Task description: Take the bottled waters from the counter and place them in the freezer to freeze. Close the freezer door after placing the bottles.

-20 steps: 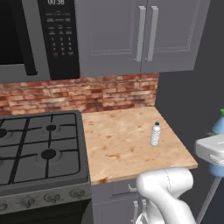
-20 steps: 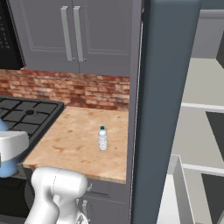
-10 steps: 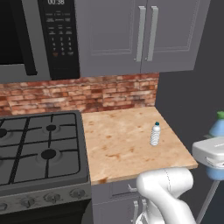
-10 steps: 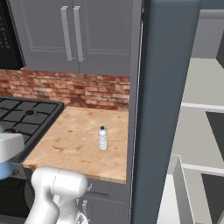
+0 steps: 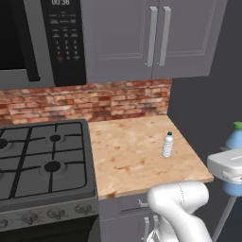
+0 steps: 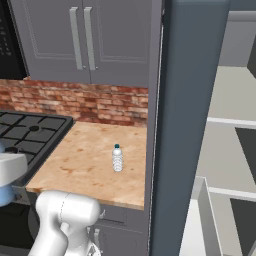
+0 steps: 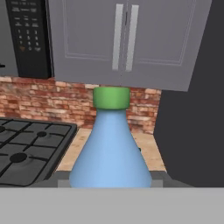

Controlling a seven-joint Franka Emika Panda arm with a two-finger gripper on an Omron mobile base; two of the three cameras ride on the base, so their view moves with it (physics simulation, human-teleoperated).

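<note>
The gripper point(image 5: 231, 177) is closed on the blue-tinted bottle point(image 7: 110, 148), holding it low on its body; in the hand view the bottle stands upright right in front of the camera, its green cap point(image 7: 111, 97) on top. In the left base view the hand hangs off the right end of the counter point(image 5: 137, 156), level with its front edge, with the bottle's blue shoulder and cap showing above the hand's pale housing and its base below. In the right base view the same hand and a bit of blue bottle point(image 6: 5, 192) sit at the far left edge, in front of the stove.

Beyond the gripper, on the counter, the second bottle point(image 5: 167, 144), clear-whitish with a blue cap, stands upright near the counter's right end, well apart from the held one. To the gripper's left is the black gas stove point(image 5: 42, 163), with the microwave point(image 5: 42, 42) above it. Behind the counter runs a brick backsplash point(image 5: 94, 101) under grey wall cabinets point(image 5: 151, 38).

To the right of the counter stands the freezer point(image 6: 187, 125), its dark side wall just beside the counter's end and its pale inner shelves point(image 6: 230, 122) exposed.
</note>
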